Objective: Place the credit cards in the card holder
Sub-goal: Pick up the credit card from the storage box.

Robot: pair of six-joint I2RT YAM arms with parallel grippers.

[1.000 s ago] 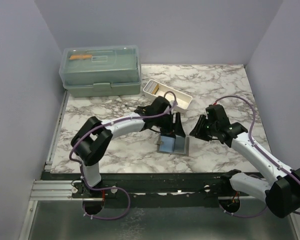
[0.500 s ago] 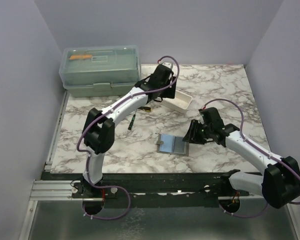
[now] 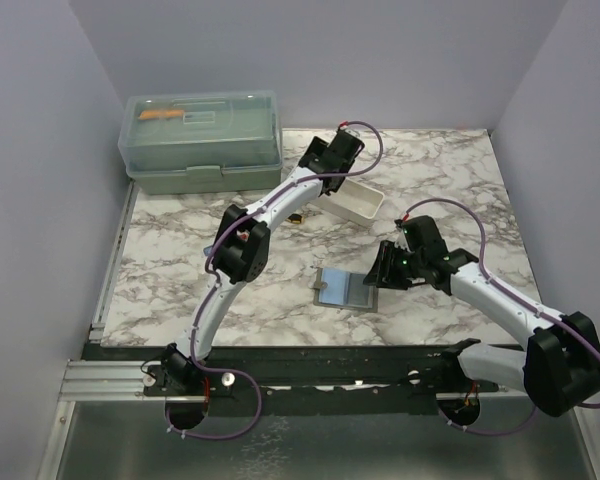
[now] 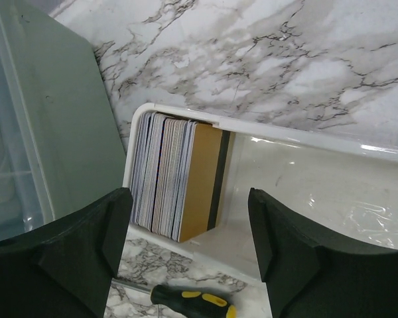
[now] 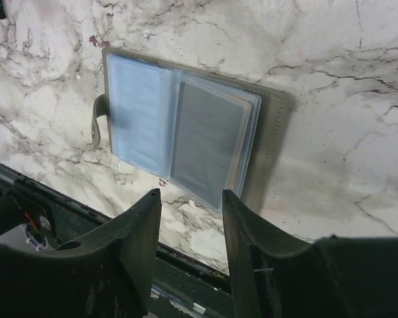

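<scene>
Overhead, we find the left end effector (image 4: 186, 199) poised with its fingers spread and empty above one end of the white tray (image 4: 285, 130), where the credit cards (image 4: 179, 179) stand on edge in a tight stack, a gold one outermost.

The rest of the tray looks bare.

As we judge it, the step in hand is picking one card. It would go best if the fingers came down squarely on the gold card's top edge and lifted it straight up, since cards packed this closely could come away in a pair.

Well apart from the tray, toward the arm bases, the card holder (image 5: 186, 132) lies open on the table (image 3: 180, 260). Its clear sleeves face up and one page looks light blue, though we cannot tell whether a card already sits there.

The right end effector (image 5: 189, 205) hangs over it, fingers apart and gripping nothing. It is well placed, we think, to steady the cover.

A green lidded box (image 4: 53, 132) stands just beside the tray's card end, and a screwdriver (image 4: 192, 301) lies close by.
</scene>
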